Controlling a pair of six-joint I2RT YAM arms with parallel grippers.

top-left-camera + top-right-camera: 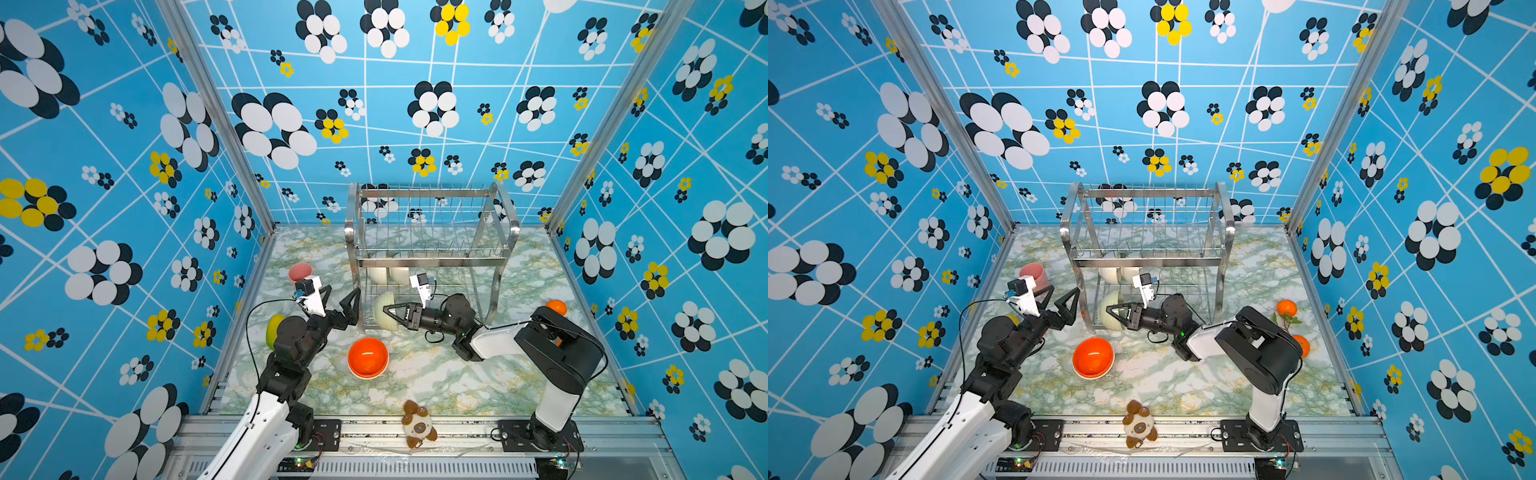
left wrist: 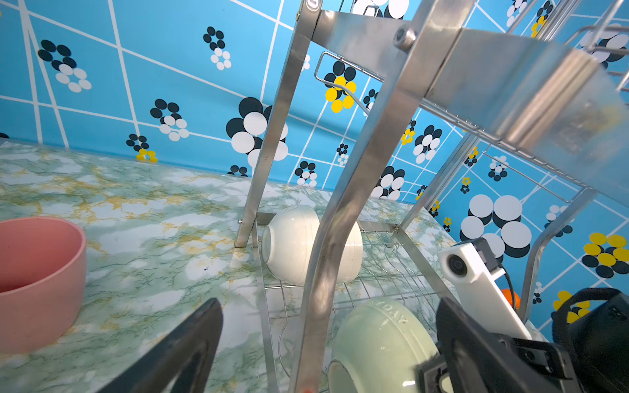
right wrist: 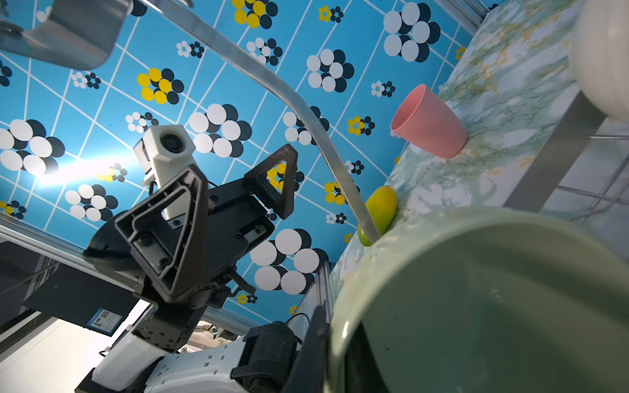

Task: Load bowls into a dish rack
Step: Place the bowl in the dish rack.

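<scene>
The dish rack [image 1: 432,262] stands at the back middle of the table. Two cream-white bowls [image 1: 380,274] [image 2: 292,245] lie on their sides in its lower tier. My right gripper [image 1: 387,311] [image 3: 335,354] is shut on the rim of the sage green bowl [image 1: 382,298] [image 2: 381,343] [image 3: 493,299]. It holds that bowl on edge in the lower tier's front left corner. My left gripper [image 1: 340,297] [image 1: 1062,297] [image 2: 328,306] is open and holds nothing, at the rack's front left leg. An orange bowl [image 1: 368,357] [image 1: 1093,357] sits upright on the table in front of the rack.
A pink cup [image 1: 300,272] [image 2: 37,282] stands left of the rack. A yellow-green mango [image 1: 274,330] [image 3: 379,211] lies by the left wall. Two orange fruits [image 1: 1286,308] [image 1: 1302,345] lie at the right, partly behind my right arm. A plush toy [image 1: 417,424] rests on the front rail.
</scene>
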